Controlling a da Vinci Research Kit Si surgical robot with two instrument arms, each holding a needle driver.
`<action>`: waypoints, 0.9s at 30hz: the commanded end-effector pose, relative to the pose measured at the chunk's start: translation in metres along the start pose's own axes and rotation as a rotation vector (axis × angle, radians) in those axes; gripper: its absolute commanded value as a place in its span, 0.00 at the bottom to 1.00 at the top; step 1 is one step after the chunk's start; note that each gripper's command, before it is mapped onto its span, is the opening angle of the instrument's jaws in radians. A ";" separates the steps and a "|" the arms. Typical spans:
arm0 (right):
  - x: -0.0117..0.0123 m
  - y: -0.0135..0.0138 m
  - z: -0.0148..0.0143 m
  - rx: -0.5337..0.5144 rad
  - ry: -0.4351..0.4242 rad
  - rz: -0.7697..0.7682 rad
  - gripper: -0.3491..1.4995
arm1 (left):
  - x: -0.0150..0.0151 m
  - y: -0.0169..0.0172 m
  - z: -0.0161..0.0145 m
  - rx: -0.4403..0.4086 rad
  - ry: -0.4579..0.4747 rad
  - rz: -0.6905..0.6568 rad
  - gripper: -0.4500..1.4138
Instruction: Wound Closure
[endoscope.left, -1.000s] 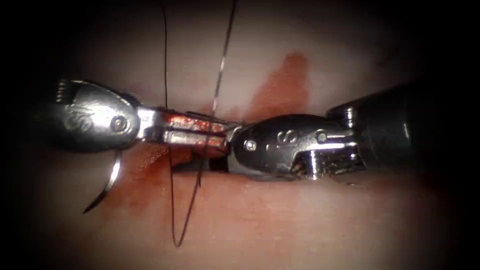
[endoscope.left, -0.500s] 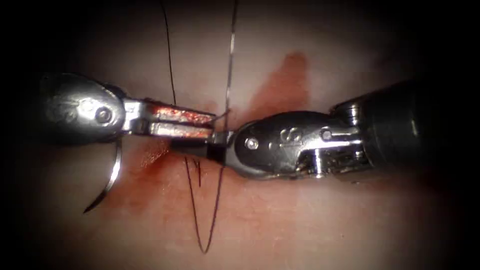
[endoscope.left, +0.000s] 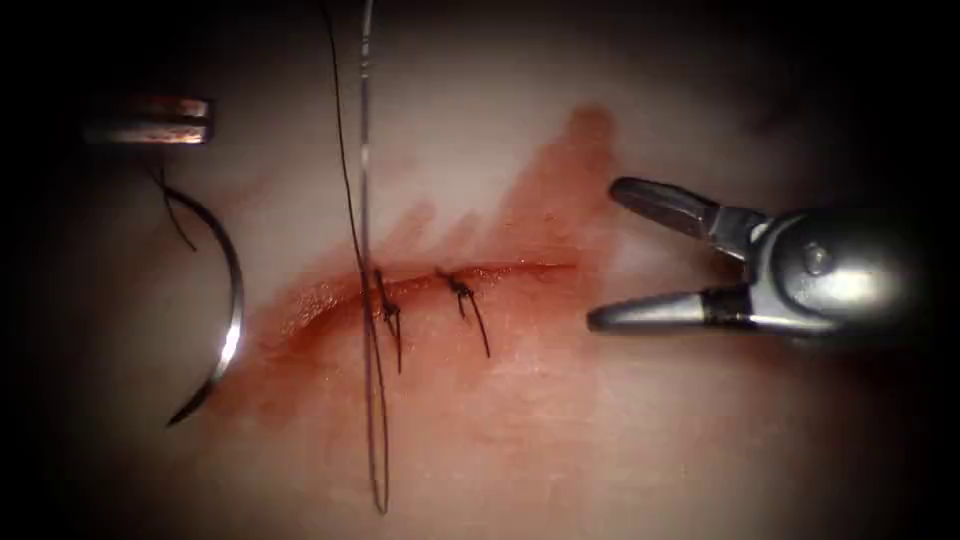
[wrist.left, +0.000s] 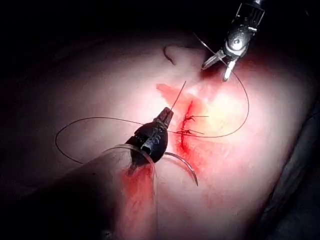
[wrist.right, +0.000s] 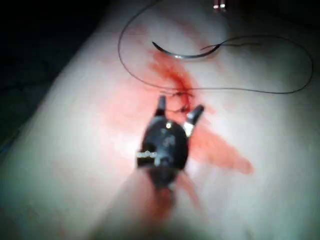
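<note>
Right tool (endoscope.left: 600, 255): jaws wide apart, holding nothing, right of cut (endoscope.left: 440, 275). Left tool (endoscope.left: 150, 120): jaws together, gripping a piece of thread. Needle (endoscope.left: 225, 320): loose on tissue (endoscope.left: 600, 440), left of cut. Thread (endoscope.left: 365, 200): crossing cut.

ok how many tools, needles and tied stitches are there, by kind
tools: 2, the left tool, jaws shut, and the right tool, jaws open on nothing
needles: 1, the needle lying free on the tissue, left of the cut
tied stitches: 2, and
total: 5

needle (endoscope.left: 228, 330) lying on tissue (endoscope.left: 620, 440) left of cut (endoscope.left: 420, 280), right claw (endoscope.left: 600, 255) right of it
</note>
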 end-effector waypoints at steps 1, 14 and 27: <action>-0.0007 -0.0005 0.0004 0.000 -0.001 -0.003 0.99 | -0.0008 0.0003 0.0005 -0.007 -0.009 0.008 0.00; -0.0009 -0.0014 0.0019 -0.008 -0.006 -0.010 0.99 | -0.0095 0.0054 -0.0005 -0.126 -0.171 0.059 0.00; -0.0010 -0.0014 0.0020 -0.009 -0.007 -0.011 0.99 | -0.0136 0.0074 0.0007 -0.130 -0.290 -0.226 0.58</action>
